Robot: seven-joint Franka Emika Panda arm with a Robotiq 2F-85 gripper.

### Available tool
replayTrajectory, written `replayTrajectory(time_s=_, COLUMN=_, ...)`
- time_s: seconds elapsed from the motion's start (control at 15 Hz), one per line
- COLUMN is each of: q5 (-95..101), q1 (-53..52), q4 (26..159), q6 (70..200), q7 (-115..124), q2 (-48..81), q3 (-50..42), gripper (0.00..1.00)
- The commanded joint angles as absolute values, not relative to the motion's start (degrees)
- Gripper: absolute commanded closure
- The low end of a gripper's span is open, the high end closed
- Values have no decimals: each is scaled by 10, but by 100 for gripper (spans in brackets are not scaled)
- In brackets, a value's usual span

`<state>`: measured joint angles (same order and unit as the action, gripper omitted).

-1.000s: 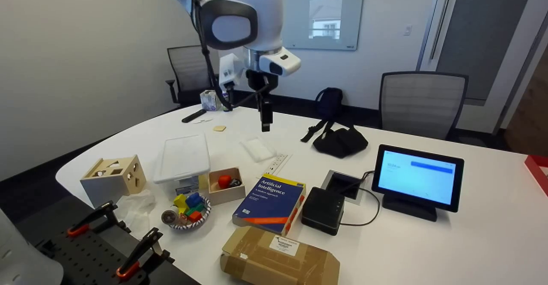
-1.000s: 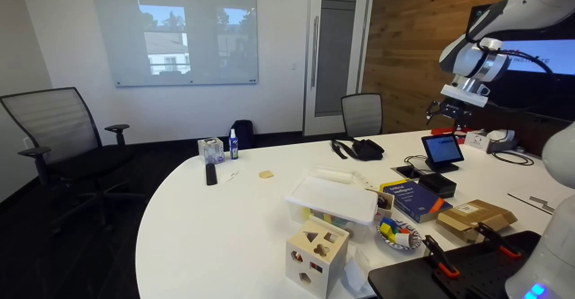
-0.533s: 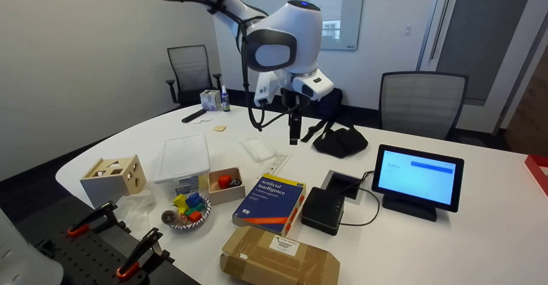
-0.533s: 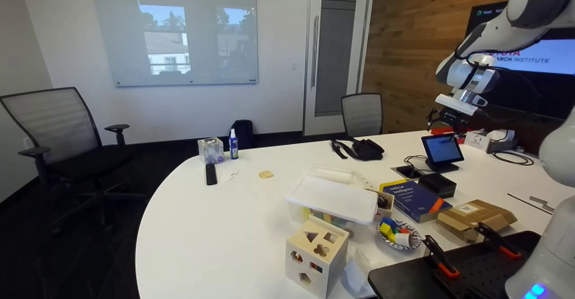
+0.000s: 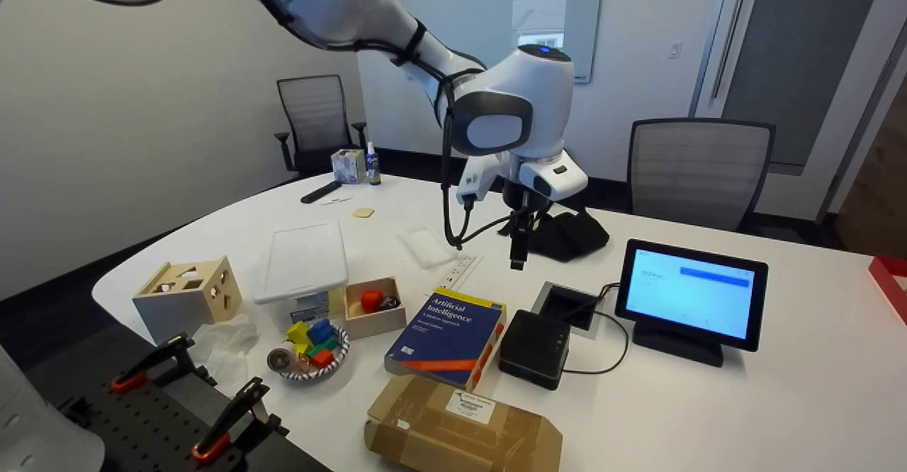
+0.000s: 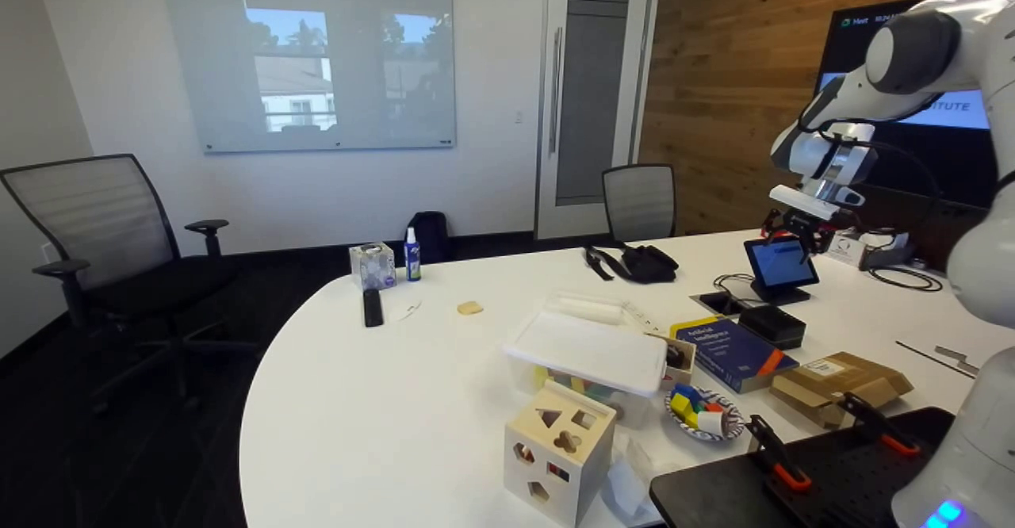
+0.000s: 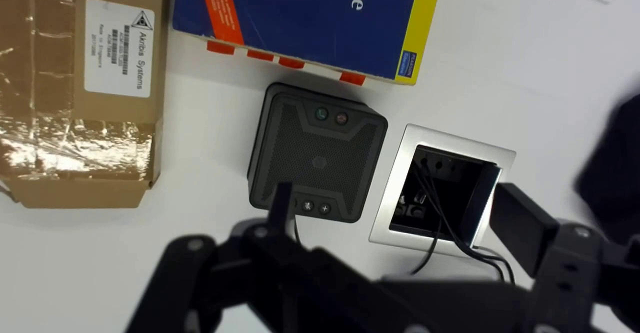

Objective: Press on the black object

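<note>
The black object [image 5: 535, 348] is a low, flat, boxy speaker-like gadget beside the blue book; it shows in both exterior views [image 6: 773, 326]. In the wrist view [image 7: 318, 158] its top has a mesh and small buttons at two opposite edges. My gripper [image 5: 519, 263] is open and empty, above the table and apart from the gadget; it also shows in an exterior view [image 6: 787, 241]. In the wrist view my gripper [image 7: 395, 198] has its fingers wide apart. One finger overlaps the gadget's button edge, hiding part of it; the other is past the table socket.
A blue-and-red book [image 5: 448, 334] and a cardboard box [image 5: 464, 426] lie close to the gadget. A cable socket [image 7: 390, 223] is beside it. A tablet [image 5: 691, 291] stands nearby. A black strapped item [image 5: 570, 237] lies behind the gripper. A lidded bin [image 5: 301, 263] stands farther off.
The arm has moved right and down in an exterior view, bringing my gripper lower and closer to the black object. The objects on the table have not moved.
</note>
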<state>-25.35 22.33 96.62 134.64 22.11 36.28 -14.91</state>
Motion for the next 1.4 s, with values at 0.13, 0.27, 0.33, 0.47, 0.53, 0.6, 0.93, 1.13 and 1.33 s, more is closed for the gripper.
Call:
replayTrajectory(time_s=0.13, q5=-263, q1=247, q4=865, q6=1333, q7=255, q2=453, q3=-136, gripper=0)
replayTrajectory(time_s=0.27, q5=-260, q1=252, q4=833, q6=1327, q7=267, q2=488, q3=-133, gripper=0)
replayTrajectory(time_s=0.33, q5=-259, q1=254, q4=818, q6=1325, q7=272, q2=505, q3=-132, gripper=0)
replayTrajectory(time_s=0.47, q5=-256, q1=259, q4=790, q6=1320, q7=277, q2=535, q3=-131, gripper=2)
replayTrajectory(time_s=0.53, q5=-255, q1=261, q4=779, q6=1321, q7=284, q2=548, q3=-132, gripper=25)
replayTrajectory(time_s=0.6, q5=-252, q1=261, q4=768, q6=1319, q7=289, q2=560, q3=-134, gripper=27)
replayTrajectory(time_s=0.93, q5=-246, q1=267, q4=725, q6=1306, q7=303, q2=604, q3=-136, gripper=59)
replayTrajectory(time_s=1.13, q5=-244, q1=268, q4=705, q6=1304, q7=313, q2=620, q3=-136, gripper=84)
replayTrajectory(time_s=1.33, q5=-239, q1=268, q4=687, q6=1299, q7=323, q2=635, q3=-138, gripper=100)
